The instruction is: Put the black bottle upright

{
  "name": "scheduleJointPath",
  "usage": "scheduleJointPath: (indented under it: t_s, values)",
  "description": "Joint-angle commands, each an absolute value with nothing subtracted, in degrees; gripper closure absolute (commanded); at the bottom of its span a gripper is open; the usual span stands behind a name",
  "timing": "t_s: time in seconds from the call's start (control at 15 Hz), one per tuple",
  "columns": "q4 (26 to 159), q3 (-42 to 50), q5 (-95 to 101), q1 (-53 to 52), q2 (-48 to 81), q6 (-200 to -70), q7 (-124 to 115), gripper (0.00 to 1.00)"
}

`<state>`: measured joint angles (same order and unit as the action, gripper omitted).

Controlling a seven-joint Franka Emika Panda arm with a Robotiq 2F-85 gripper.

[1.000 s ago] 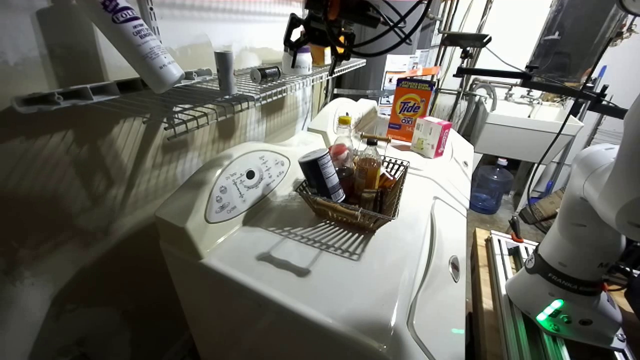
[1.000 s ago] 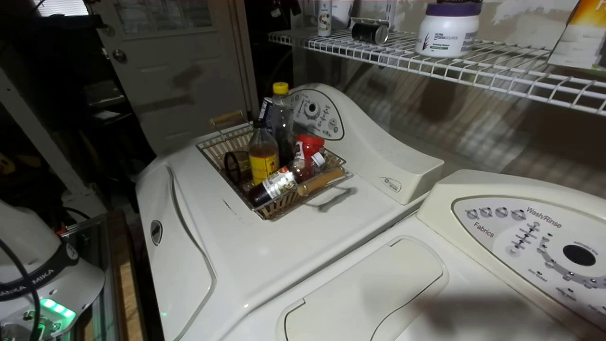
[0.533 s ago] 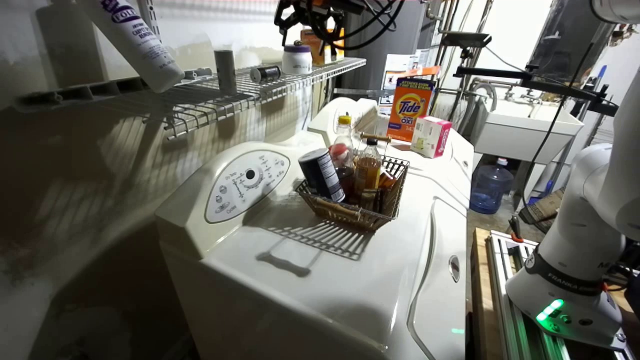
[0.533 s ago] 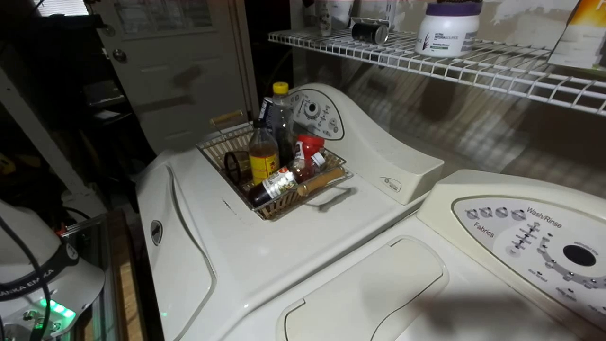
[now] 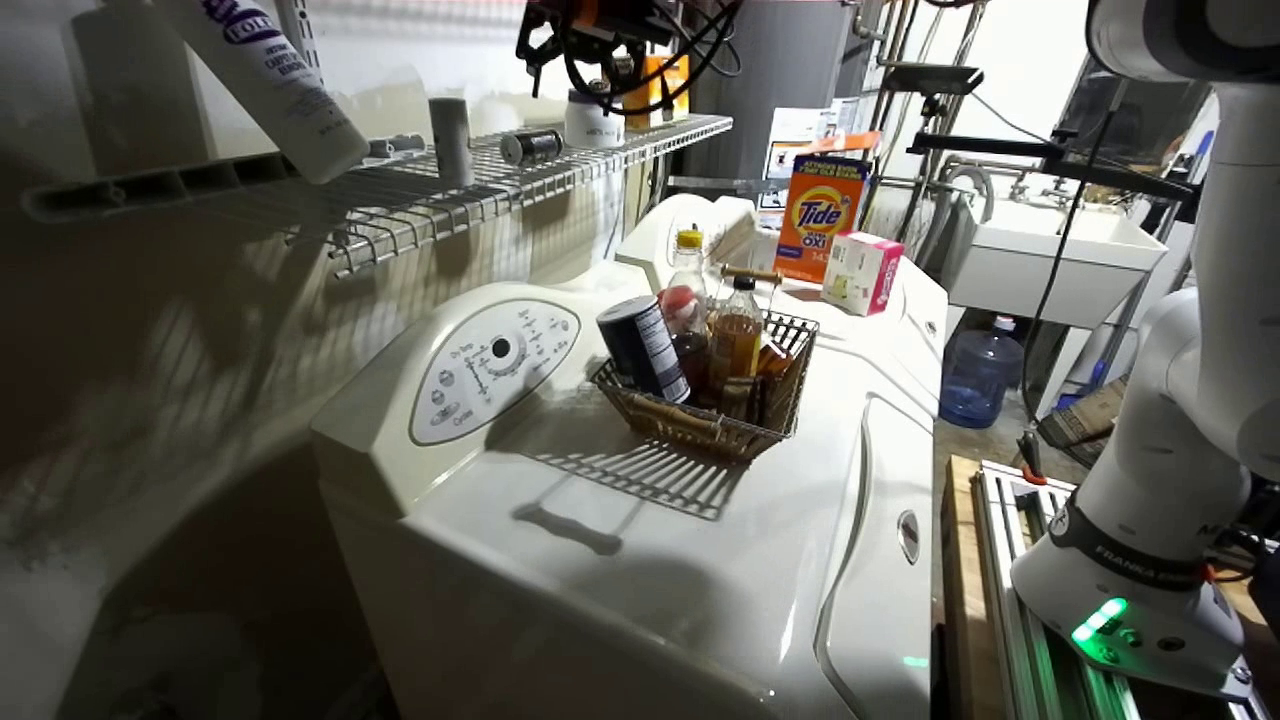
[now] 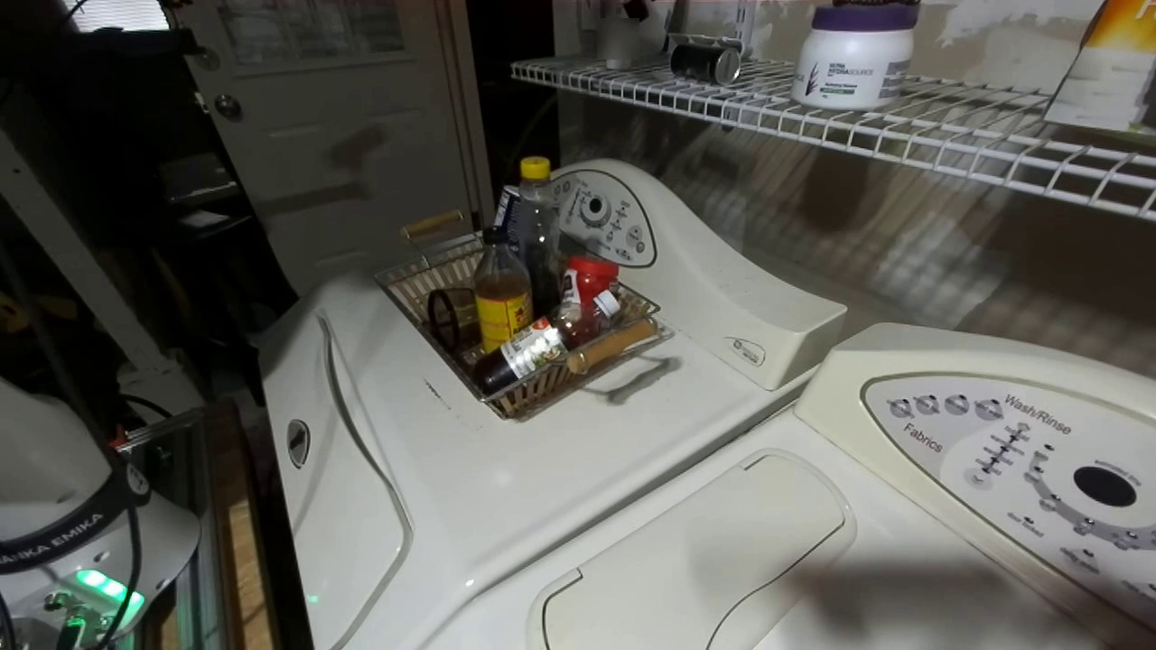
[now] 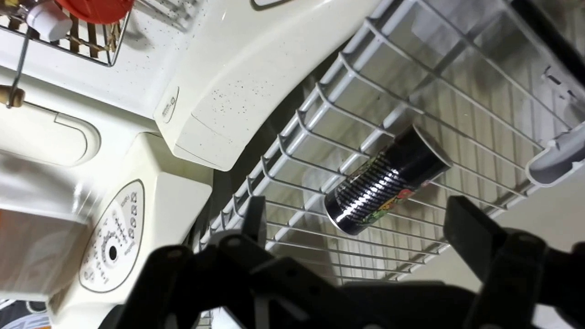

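The black bottle (image 7: pixel 384 183) lies on its side on the wire shelf (image 7: pixel 292 151). In the wrist view it is a short black cylinder with a shiny ribbed side and a coloured print, set diagonally across the wires. It also shows lying down in both exterior views (image 5: pixel 532 148) (image 6: pixel 705 63). My gripper (image 7: pixel 356 217) is open and empty. Its fingers are wide apart in the wrist view, and the bottle is seen beyond the gap, apart from both fingertips. In an exterior view the gripper (image 5: pixel 588 75) hangs above the bottle, a little to its right.
An upright grey cylinder (image 5: pixel 450 142) and a tilted white spray can (image 5: pixel 280 100) stand left of the bottle. A white jar with purple lid (image 6: pixel 856 56) and an orange box (image 6: pixel 1109 68) are on its other side. A basket of bottles (image 5: pixel 690 420) sits on the machine below.
In an exterior view my open gripper has moved left along the shelf, from in front of the white jar towards the bottle. The upper arm has swung into view. The bottle has not moved.
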<state>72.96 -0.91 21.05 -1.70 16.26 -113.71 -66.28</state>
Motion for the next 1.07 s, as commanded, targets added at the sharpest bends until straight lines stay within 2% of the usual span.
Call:
scheduleJointPath:
  t_s: [0.0, 1.0]
  values:
    - [66.31, -0.2, 22.28, -2.09, 20.99, -112.18, -67.26, 0.0]
    - [50.82, 0.37, 19.51, -1.23, 31.51, -105.02, -65.99, 0.0]
